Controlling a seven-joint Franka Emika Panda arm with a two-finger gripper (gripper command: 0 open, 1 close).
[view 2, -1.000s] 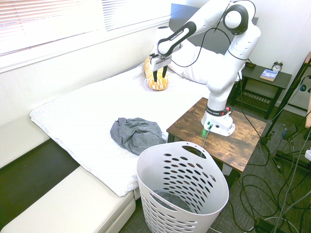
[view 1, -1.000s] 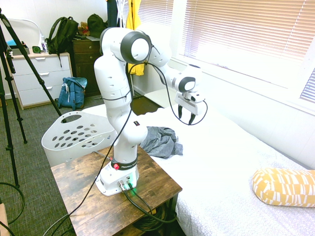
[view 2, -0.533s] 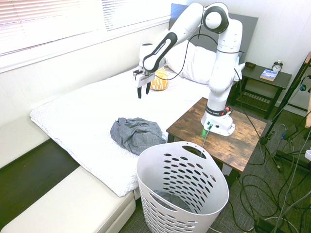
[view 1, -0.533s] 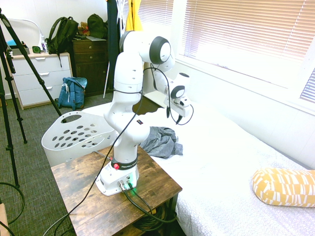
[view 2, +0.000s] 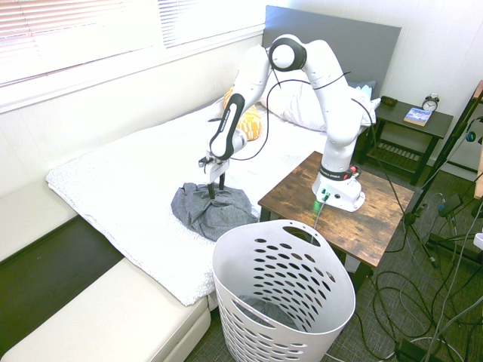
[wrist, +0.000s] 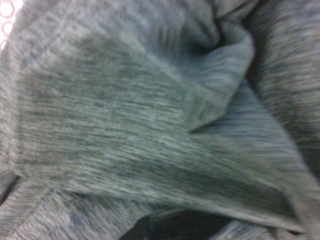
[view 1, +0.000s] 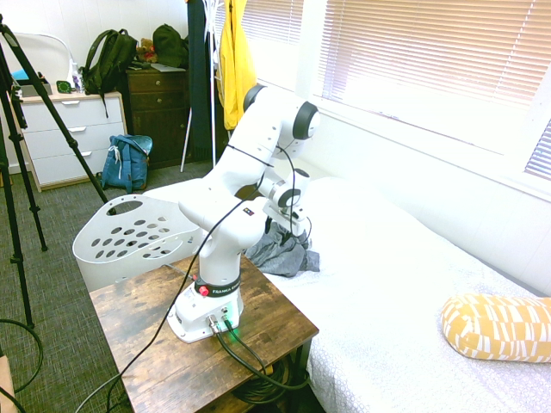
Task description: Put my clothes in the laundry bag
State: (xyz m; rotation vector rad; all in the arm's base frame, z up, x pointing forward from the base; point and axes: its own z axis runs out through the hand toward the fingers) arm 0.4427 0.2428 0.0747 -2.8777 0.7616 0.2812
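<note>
One heap of grey clothes (view 2: 211,210) lies at the basket's (view 2: 284,290) eleven o'clock; the hand (view 2: 216,190), unclenched, meets its top. A shallow pinch could drop folds outside.

White robot arm (view 2: 330,105) with rounded segments, black joint rings, thin black cable, red button

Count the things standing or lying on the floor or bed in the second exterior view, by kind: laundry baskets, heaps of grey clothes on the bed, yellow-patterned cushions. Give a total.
Laundry basket: 1
Heap of grey clothes: 1
Yellow-patterned cushion: 1
Total: 3
</note>
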